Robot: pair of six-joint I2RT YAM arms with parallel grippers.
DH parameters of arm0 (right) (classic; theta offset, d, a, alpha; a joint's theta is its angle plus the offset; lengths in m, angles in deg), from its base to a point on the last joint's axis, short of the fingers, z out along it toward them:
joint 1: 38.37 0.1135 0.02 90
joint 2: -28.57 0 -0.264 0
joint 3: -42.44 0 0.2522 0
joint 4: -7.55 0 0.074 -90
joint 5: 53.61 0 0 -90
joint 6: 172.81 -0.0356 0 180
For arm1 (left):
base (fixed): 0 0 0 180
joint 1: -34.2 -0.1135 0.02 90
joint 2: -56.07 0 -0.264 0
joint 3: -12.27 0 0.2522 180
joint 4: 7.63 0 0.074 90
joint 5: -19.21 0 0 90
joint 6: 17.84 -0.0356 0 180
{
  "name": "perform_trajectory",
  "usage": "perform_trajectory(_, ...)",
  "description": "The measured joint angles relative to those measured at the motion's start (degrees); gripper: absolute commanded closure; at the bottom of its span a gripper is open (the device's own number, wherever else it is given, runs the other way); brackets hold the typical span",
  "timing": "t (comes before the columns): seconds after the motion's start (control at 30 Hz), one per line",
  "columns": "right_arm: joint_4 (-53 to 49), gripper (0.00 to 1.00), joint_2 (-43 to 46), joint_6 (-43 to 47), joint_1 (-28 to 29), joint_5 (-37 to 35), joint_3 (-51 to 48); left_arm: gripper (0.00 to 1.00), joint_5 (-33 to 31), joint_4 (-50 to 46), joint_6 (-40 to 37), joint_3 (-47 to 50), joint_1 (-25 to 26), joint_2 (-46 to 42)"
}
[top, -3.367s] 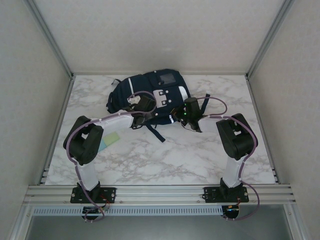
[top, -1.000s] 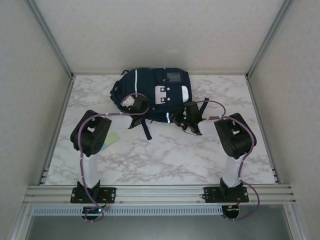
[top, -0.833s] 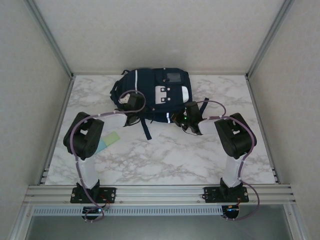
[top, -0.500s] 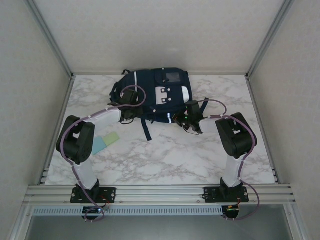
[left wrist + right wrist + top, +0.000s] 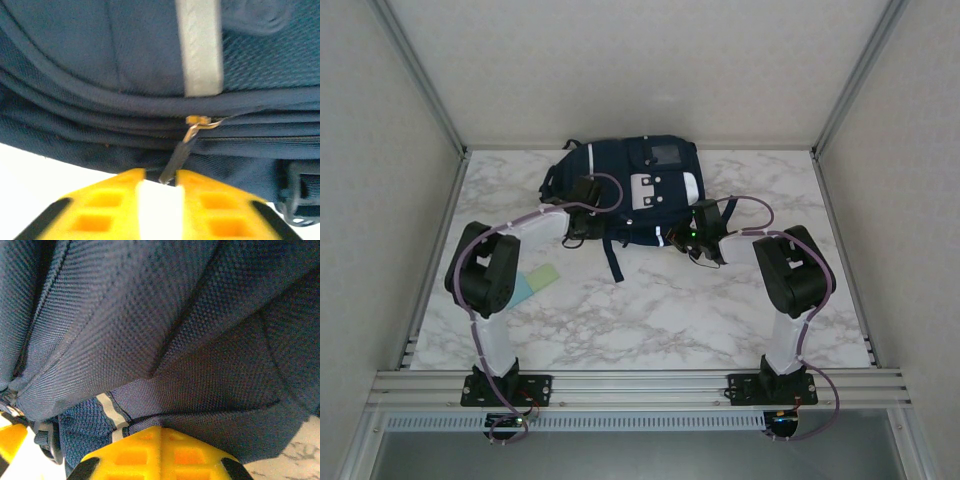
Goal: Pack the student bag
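- Top external: bag lies at the far middle of the table.
- Left gripper: jaws slightly apart, zip pull dipping between them.
- Right gripper: jaws together, pinching bag fabric.

The setting is a robotics lab test cell. A marble-patterned counter is enclosed on three sides by plain pale panels held between aluminium posts. Along the counter's near edge an aluminium rail is fitted. A left arm and a right arm, both strung with purple cables, are bolted to it.
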Motion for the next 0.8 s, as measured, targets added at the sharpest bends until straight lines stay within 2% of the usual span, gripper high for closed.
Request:
perform_trajectory(0.13,-0.48,1.00,0.09,0.13,0.00,0.00,0.15,0.60,-1.77,-0.42,1.25,0.00,0.44,1.90)
perform_trajectory(0.43,-1.99,1.00,0.98,1.14,-0.17,-0.63,0.15,0.62,-3.74,-0.26,3.54,-0.42,0.85,2.49)
perform_trajectory(0.47,-2.05,1.00,1.03,1.20,-0.22,-0.63,0.15,0.66,-3.74,-0.63,3.67,-0.79,0.85,2.49)
perform_trajectory(0.57,-2.14,1.00,1.05,1.40,-0.26,-0.63,0.15,0.98,-3.69,-1.70,4.37,-2.36,0.85,2.49)
perform_trajectory(0.8,-2.38,1.00,1.16,2.01,-0.31,-0.85,0.15,1.00,-1.68,-6.47,4.15,-5.81,0.74,2.43)
